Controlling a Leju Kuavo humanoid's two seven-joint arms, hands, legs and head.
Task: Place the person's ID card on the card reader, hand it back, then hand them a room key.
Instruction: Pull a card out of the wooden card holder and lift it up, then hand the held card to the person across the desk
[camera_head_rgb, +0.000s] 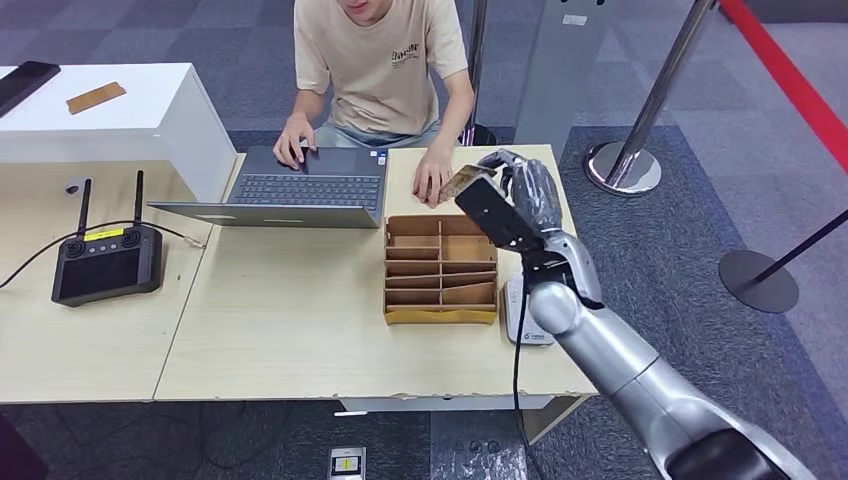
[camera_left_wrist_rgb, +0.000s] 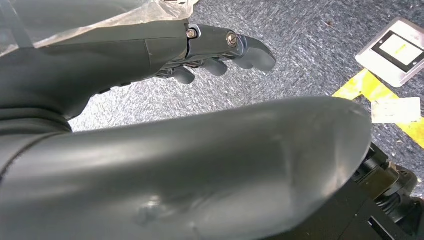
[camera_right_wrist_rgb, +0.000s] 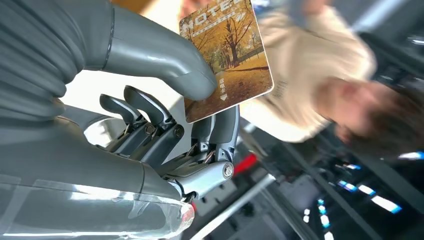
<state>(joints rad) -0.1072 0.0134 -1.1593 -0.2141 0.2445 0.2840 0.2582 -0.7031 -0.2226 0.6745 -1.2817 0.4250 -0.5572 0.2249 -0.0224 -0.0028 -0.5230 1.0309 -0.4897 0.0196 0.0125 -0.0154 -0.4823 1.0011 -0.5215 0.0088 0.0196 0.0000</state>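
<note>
The right hand (camera_head_rgb: 525, 192) is raised over the far edge of the table (camera_head_rgb: 290, 330), thumb and finger pinching a room key (camera_right_wrist_rgb: 227, 55) printed with autumn trees. The left hand (camera_left_wrist_rgb: 220, 52) hangs over carpet, fingers open, empty. Beyond, a person (camera_head_rgb: 380, 70) sits typing at a laptop (camera_head_rgb: 300, 185).

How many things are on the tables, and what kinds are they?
Laptop: 1
Remote controller: 1
Wooden card organizer: 1
White card reader: 1
Black tablet: 1
Small wooden piece: 1
Total: 6
</note>
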